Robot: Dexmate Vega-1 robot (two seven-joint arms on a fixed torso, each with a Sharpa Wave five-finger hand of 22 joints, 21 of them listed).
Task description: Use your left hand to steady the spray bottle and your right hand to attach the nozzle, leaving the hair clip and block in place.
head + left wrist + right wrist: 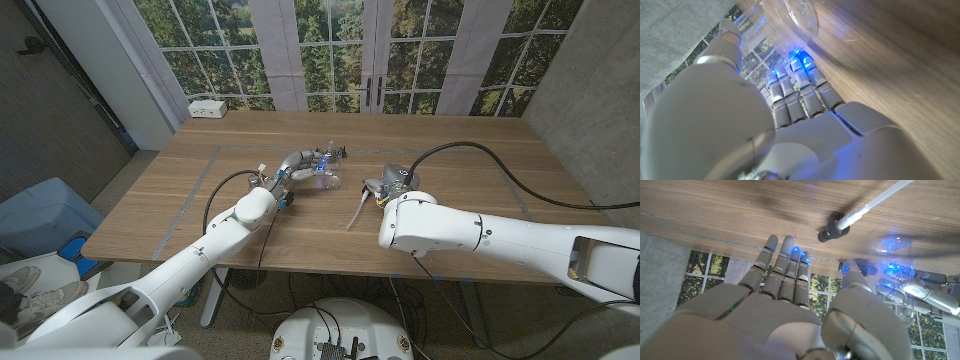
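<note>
Spray bottle [322, 178], clear plastic, stands at frame centre with the left hand [292, 168] curled around it; the right hand [385, 186], fingers open, hovers beside the nozzle [361, 203] just right.

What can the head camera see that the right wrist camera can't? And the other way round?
Head view: the whole wooden table, with a white box at its far corner and a black cable lying across it.
Right wrist view: a close look at the nozzle, whose dark cap lies on the wood just past the right hand, apart from its fingertips.
Shared: the right hand, the left hand, the nozzle with its white tube, and the windows.
</note>
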